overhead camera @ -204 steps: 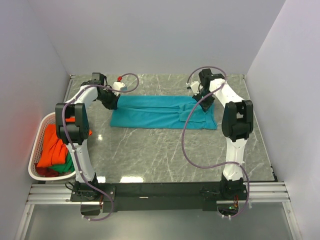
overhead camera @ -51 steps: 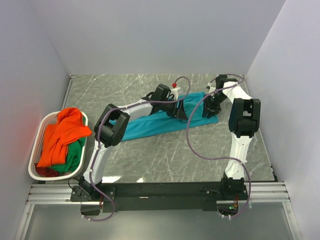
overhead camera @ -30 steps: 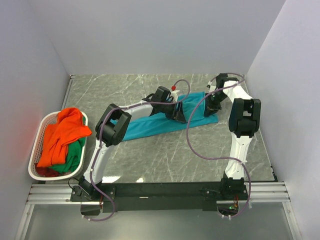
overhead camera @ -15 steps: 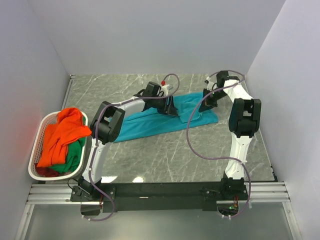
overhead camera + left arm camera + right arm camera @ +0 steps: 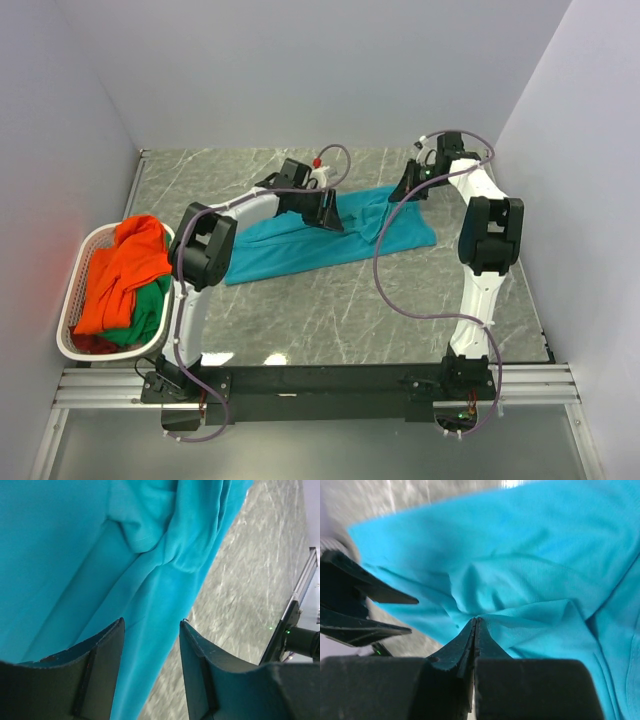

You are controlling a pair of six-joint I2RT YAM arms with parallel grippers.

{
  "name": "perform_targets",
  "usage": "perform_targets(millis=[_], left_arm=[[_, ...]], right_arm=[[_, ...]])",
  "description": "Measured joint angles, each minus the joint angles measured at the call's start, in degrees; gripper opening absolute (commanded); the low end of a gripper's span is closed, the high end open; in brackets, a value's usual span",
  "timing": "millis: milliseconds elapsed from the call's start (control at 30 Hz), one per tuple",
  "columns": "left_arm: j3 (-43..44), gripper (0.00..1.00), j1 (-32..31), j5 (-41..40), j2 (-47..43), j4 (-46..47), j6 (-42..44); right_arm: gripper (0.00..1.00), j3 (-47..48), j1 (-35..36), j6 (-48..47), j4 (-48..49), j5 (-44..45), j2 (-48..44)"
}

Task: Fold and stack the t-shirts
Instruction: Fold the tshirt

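Teal cloth is all we have out so far: the teal shirt (image 5: 300, 250) lies on the bench (image 5: 330, 330) as a long rumpled strip, running from left of centre toward the far right. It looks narrowed lengthwise but not squared up, so we judge the first fold only partly made. The orange shirt (image 5: 120, 265) and the green shirt (image 5: 150, 312) sit heaped in the basket (image 5: 66, 335) at the left edge, untouched as far as we can see. No stack exists yet, so most of the task is ahead.

The right end effector (image 5: 474, 620) has its fingers together on a pinch of the teal shirt near its far right end, and the wrinkles run up to the tips. The left end effector (image 5: 151, 625) hangs over the middle of the strip with its fingers apart and nothing between them.

For room, the near half of the bench is bare marble, and the left far corner too. The shirt's right end stops well short of the bench's right edge and the side wall, so we see some slack there. The right arm's cable (image 5: 378, 250) loops over the cloth and could snag on a sweep. The left arm reaches well across toward the right arm, so we judge crossing paths the main risk
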Motion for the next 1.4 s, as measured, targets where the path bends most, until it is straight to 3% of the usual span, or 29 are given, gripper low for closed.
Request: perform_targets(millis=[233,967,1000,1033,1067,1100,1133,1267,1400], left_arm=[[-1.3,0.53,1.5,-0.9,-3.2,-3.2,4.2],[-4.2,0.54,3.5,-2.2,-5.8,-6.4,8.0],[-4.2,0.54,3.5,-2.3,-5.9,-6.4,8.2],[-4.2,0.54,3.6,-2.4,-6.0,-6.4,8.4],[-4.3,0.54,3.6,-2.4,-6.1,-6.4,8.6],[-4.4,0.54,3.7,-2.4,-6.3,-6.5,8.8],[-4.5,0.54,3.7,-2.4,-6.5,-6.6,8.8],[-5.0,0.54,4.0,-2.4,-6.8,-6.8,9.1],[-5.6,0.54,4.5,-2.4,-7.0,-7.0,9.1]], right_arm=[[0.0,-1.1,-1.9,8.0,8.7,-2.6,0.1],[0.0,-5.0,-1.5,22.9,23.9,-8.2,5.0],[0.03,-5.3,-1.4,24.1,25.5,-8.2,5.0],[0.12,-5.6,-1.4,25.0,26.5,-8.1,5.0],[0.27,-5.8,-1.4,26.0,27.5,-8.1,5.0],[0.49,-5.8,-1.4,26.8,27.9,-8.1,5.0],[0.54,-5.8,-1.4,27.5,28.2,-8.1,5.0],[0.55,-5.3,-1.4,26.3,27.3,-8.2,5.0],[0.45,-5.0,-1.5,21.7,22.8,-8.3,4.6]])
